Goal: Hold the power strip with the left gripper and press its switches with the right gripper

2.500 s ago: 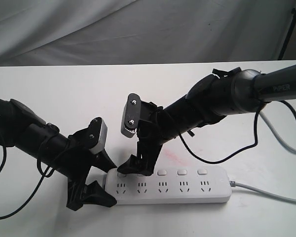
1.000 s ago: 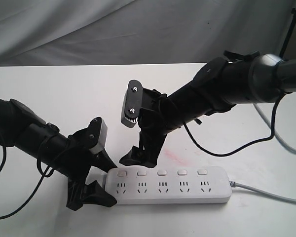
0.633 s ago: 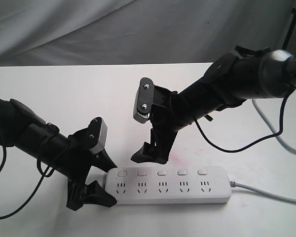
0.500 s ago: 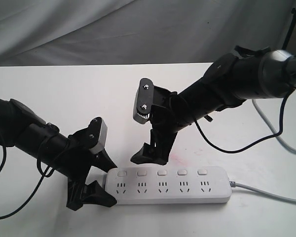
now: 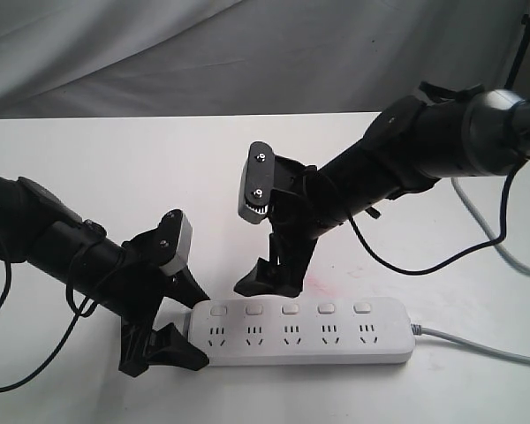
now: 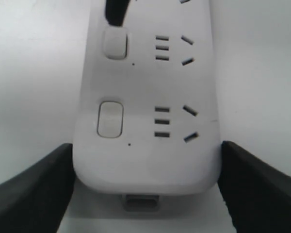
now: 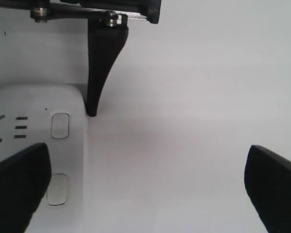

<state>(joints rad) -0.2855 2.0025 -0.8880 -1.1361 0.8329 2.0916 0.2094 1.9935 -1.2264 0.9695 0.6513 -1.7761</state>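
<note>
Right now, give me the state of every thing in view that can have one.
power strip: flat on the table, sockets up, nothing plugged in.
left pincer: shut on the power strip's end.
right pincer: open, empty, clear of the switches.
switches: none being pressed; on or off cannot be told.
grey cord: attached to the strip's other end, lying on the table.

- A white table (image 5: 115,150) is filling the foreground.
- A creased grey cloth (image 5: 247,53) is hanging behind it.
- A faint pink smudge (image 5: 321,282) is showing on the tabletop.
- A pale grey cable (image 5: 503,250) is curving toward the right edge.
</note>
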